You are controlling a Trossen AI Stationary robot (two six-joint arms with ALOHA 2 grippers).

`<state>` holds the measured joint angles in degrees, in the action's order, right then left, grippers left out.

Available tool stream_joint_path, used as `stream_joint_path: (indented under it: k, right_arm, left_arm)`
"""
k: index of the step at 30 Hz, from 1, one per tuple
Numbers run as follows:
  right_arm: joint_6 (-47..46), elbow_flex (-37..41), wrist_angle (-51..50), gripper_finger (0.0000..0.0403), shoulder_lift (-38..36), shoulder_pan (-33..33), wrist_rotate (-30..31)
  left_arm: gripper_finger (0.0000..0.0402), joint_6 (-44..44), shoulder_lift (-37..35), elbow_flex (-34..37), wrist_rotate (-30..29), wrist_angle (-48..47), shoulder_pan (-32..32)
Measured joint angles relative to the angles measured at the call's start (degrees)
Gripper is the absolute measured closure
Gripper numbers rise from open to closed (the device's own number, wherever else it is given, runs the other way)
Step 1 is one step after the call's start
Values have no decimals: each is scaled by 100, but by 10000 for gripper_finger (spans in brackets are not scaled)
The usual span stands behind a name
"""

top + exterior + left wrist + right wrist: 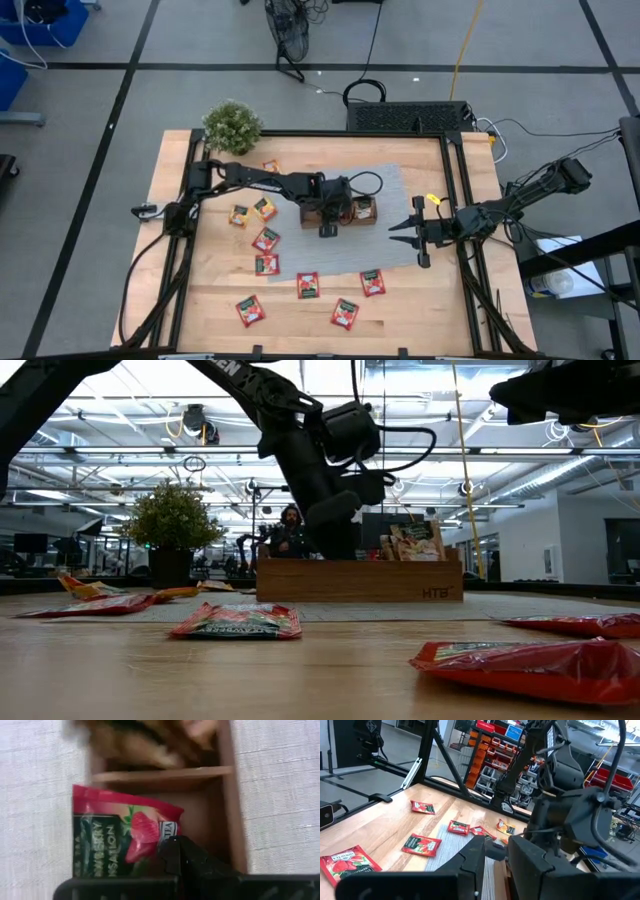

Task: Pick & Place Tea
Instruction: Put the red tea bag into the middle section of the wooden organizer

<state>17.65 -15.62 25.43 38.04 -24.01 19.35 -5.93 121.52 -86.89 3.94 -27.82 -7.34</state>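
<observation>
left gripper: mine (pixel 327 228), over the wooden tray (pixel 372 221) at table centre, jaws clamped tight on a red strawberry sachet (pixel 122 837).
held sachet: hangs just ahead of my fingers in the left wrist view, red top edge up against the tray's divider (pixel 165 774), partly over an empty compartment with bare wood floor showing.
key relation: target compartment lies partly under the sachet, which overhangs the tray's left wall in the left wrist view, so I judge the coming move is down with a shift to the right. Sachet's long axis runs roughly along the tray's length. Which of the three compartments this is, can't tell for sure; looks like the middle or the 9 o'clock-side one in the high view.
far compartment: beyond the divider, something brownish already in it, blurred.
tray contents: low view shows sachets (pixel 415 542) standing upright at one end of the tray.
right gripper: mine too (pixel 408 229), waiting at 3 o'clock of the tray, near it, fingers parted a little, nothing in them.
nearer arm: left, already on the tray; right arm not needed for this placement.
loose tea: red sachets (pixel 307 285) scattered on the table from 6 to 8 o'clock of the tray; orange-yellow ones (pixel 263 208) at 9 o'clock, one more up near 10 o'clock.
plant: potted plant (pixel 232 126) at 10 o'clock, table corner, well apart.
risk (guess): sachet edge may catch the divider on release.
</observation>
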Motion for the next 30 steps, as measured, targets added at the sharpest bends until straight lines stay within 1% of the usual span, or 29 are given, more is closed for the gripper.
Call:
stream_joint_path:
  k: [3,7,13,18,22,24,27,29,30]
  right_arm:
    - [0,0,0,328,0,0,0]
    - [0,0,-2,328,0,0,0]
    - [0,0,-5,328,0,0,0]
    - [-3,0,-15,328,0,0,0]
    - [-44,0,-20,328,0,1,0]
    - [-46,0,-22,328,2,0,0]
    - [-48,0,-50,328,2,0,-5]
    - [-47,0,-118,328,8,-7,-62]
    - [-46,-2,-177,328,22,-8,-183]
  left_arm:
    - [401,77,62,-4,-241,35,-58]
    - [401,86,65,-2,-723,99,-55]
    - [397,-149,34,2,-1250,181,121]
    - [398,-196,34,7,-1357,188,269]
    - [397,-431,-40,7,-1362,157,367]
    - [389,-550,-160,7,-1408,203,415]
    - [378,-555,-389,7,-1699,150,530]
    - [378,-555,-611,7,-1792,106,640]
    - [381,-576,-728,7,-1802,143,711]
